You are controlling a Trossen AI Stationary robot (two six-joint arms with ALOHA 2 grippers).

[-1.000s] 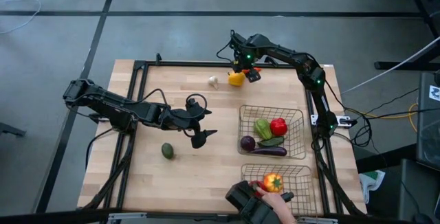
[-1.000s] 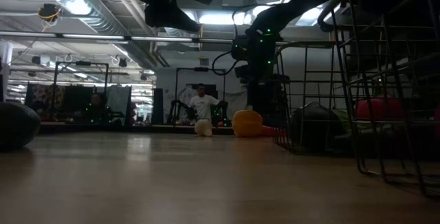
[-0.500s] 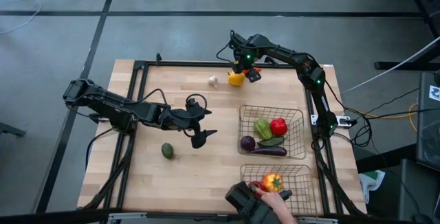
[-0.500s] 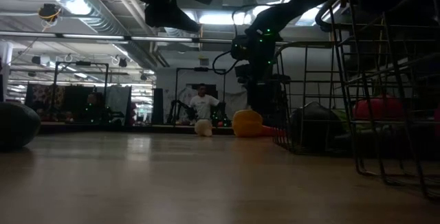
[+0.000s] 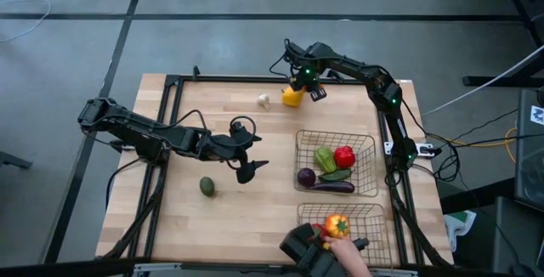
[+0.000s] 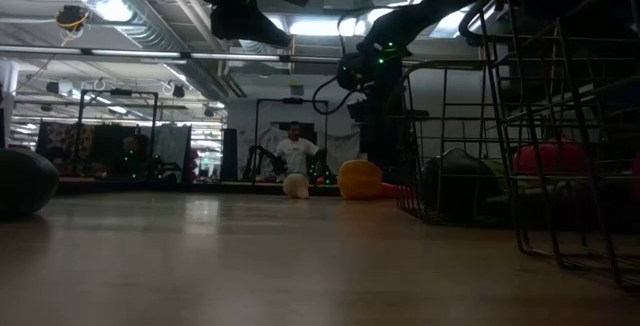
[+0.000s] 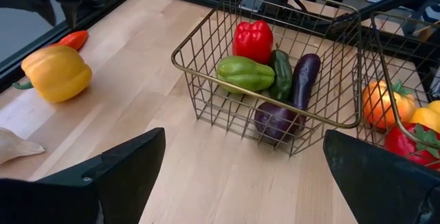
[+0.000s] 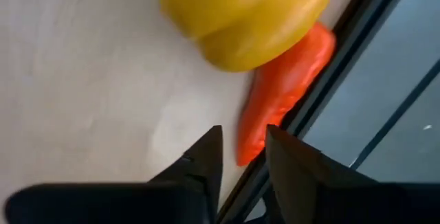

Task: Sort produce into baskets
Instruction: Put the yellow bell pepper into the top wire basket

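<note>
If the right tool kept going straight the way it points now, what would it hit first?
Most likely the orange-red pepper lying along the table's far edge: the right tool points at its near tip, with the yellow pepper just beyond. Depth is uncertain.

The high view looks straight down on the whole table (image 5: pixel 255 200). The low view sits at table-top height, facing the room. The left wrist view looks across at the far basket (image 7: pixel 275 73) – the right wrist view is close above the yellow pepper (image 8: pixel 240 11), which all four views share.

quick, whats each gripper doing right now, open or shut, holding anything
left gripper: open, empty, above the table near the avocado.
right gripper: nearly closed at the tip of the orange pepper, beside the yellow pepper; a grip cannot be told.
</note>
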